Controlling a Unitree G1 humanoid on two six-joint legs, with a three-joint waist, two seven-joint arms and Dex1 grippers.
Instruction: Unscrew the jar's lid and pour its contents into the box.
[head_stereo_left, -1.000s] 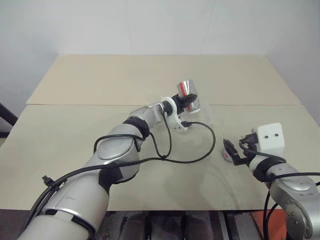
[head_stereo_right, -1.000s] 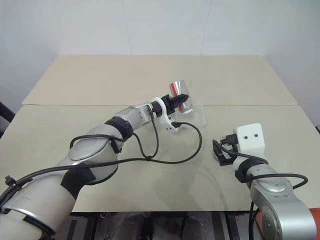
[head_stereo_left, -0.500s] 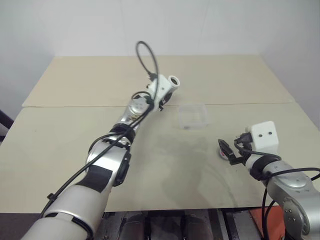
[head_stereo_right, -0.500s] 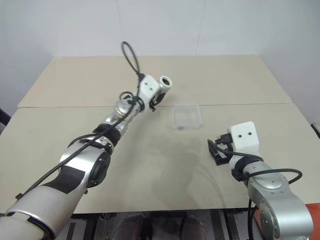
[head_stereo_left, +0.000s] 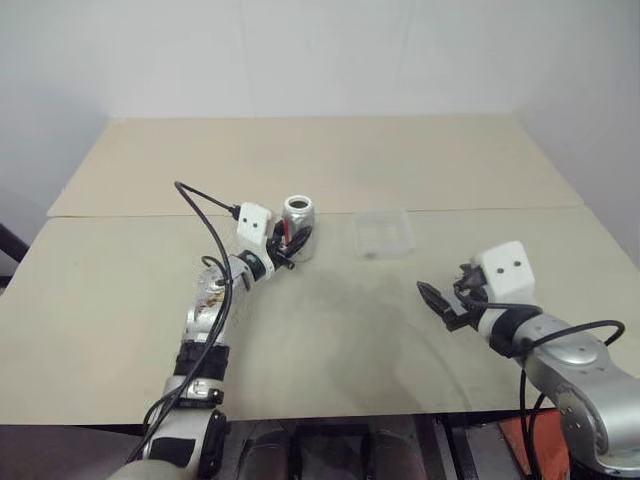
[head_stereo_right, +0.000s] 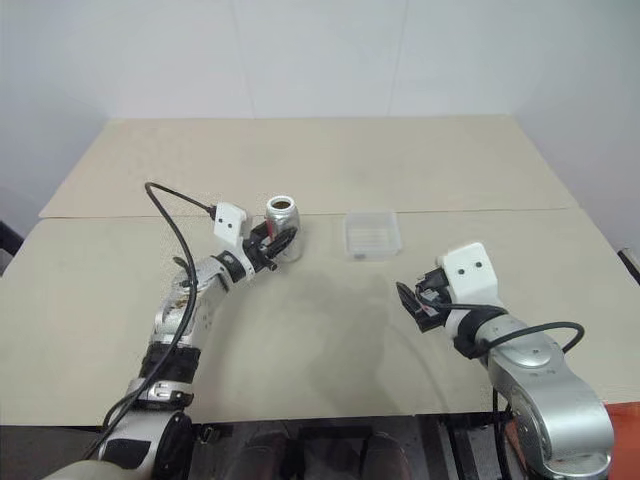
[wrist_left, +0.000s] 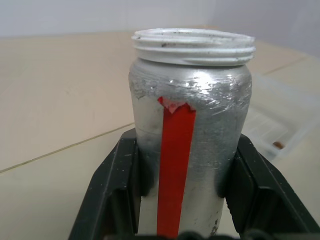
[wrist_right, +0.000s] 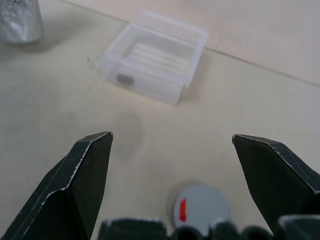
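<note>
Gripping the upright jar (head_stereo_left: 298, 225), the left gripper (head_stereo_left: 283, 243) stood at nine o'clock of the box (head_stereo_left: 385, 233); the right gripper (wrist_right: 172, 165) gaped above the lid (wrist_right: 199, 212)

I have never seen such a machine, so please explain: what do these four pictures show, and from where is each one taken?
It is a humanoid robot with two arms at a beige table. Two pictures come from cameras on its head, looking down over the arms. The other two come from cameras on the wrists, looking along the black fingers. The left gripper is shut on the jar, a silver jar with a red stripe, upright and without its lid. The right gripper is open and holds nothing; the lid, a grey disc with a red mark, lies flat on the table beneath it. Between the arms, farther back, lies the box, a clear plastic tray with a small brown bit inside.
</note>
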